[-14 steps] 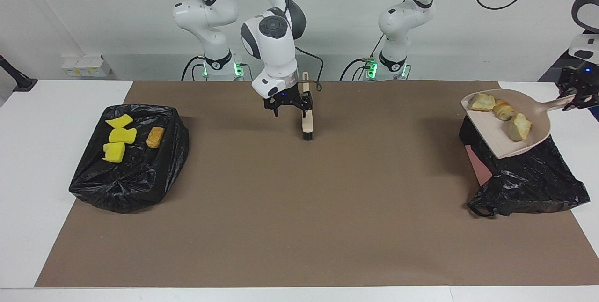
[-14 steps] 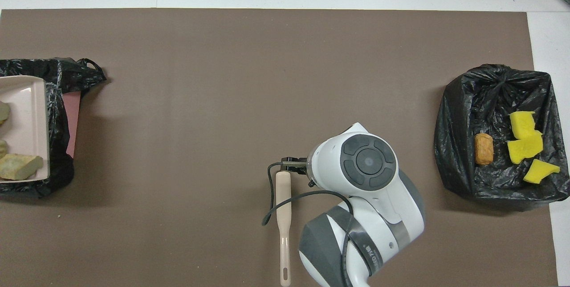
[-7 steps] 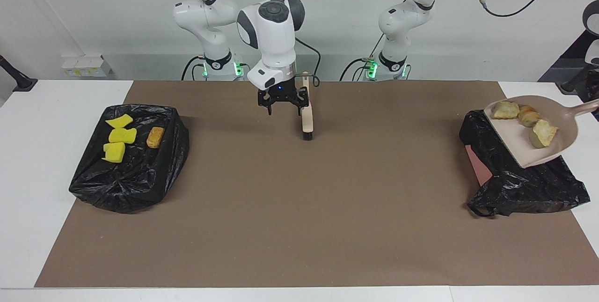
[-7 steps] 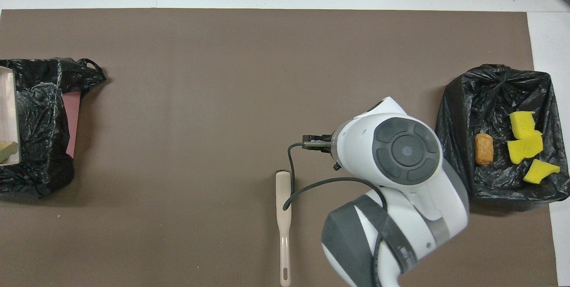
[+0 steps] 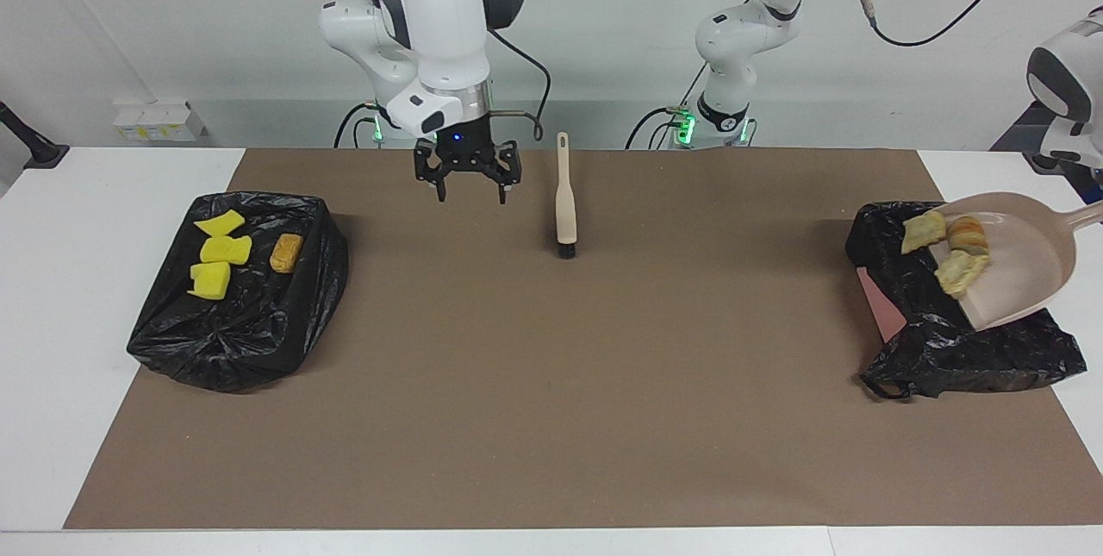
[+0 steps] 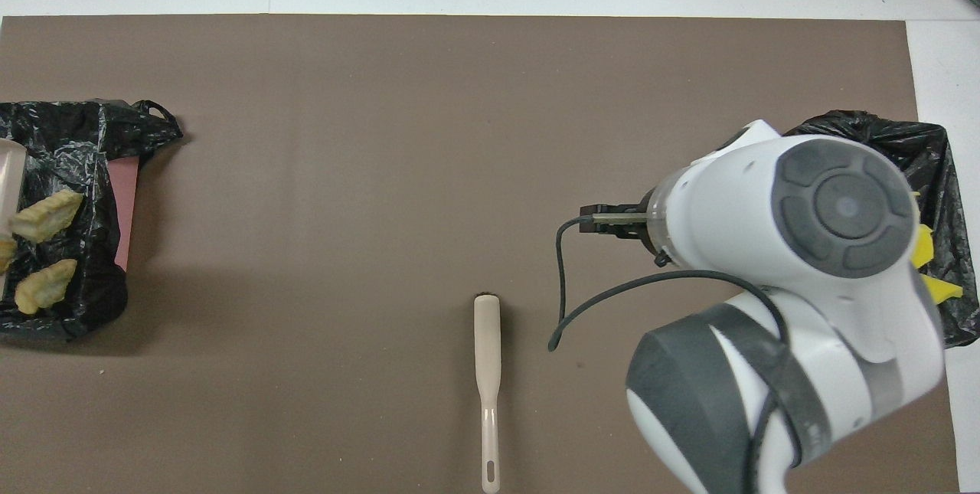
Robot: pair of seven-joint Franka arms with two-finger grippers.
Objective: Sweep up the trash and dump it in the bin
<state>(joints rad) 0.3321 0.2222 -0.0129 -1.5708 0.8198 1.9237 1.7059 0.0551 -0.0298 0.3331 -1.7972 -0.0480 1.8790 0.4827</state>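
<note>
Three pale tan chunks (image 5: 924,231) lie at the lower lip of the beige dustpan (image 5: 1030,267), which hangs tilted over a black-bagged bin (image 5: 956,340) at the left arm's end. The dustpan's handle runs off the frame, and my left gripper is out of view. In the overhead view the chunks (image 6: 46,216) are over that bin's bag (image 6: 84,165). Three yellow chunks (image 5: 224,250) and an orange-brown one (image 5: 286,253) lie on a second black bag (image 5: 233,315) at the right arm's end. My right gripper (image 5: 470,185) is open and empty, raised over the mat between the brush (image 5: 564,203) and that bag.
The brush (image 6: 487,371) lies flat on the brown mat (image 5: 551,384) near the robots, bristles pointing away from them. A pink bin wall (image 5: 879,302) shows under the bag at the left arm's end. My right arm hides most of the second bag (image 6: 930,145) from above.
My right gripper has risen and moved from the brush toward the bag with the yellow chunks. The dustpan has tipped further and the tan chunks have slid to its lip.
</note>
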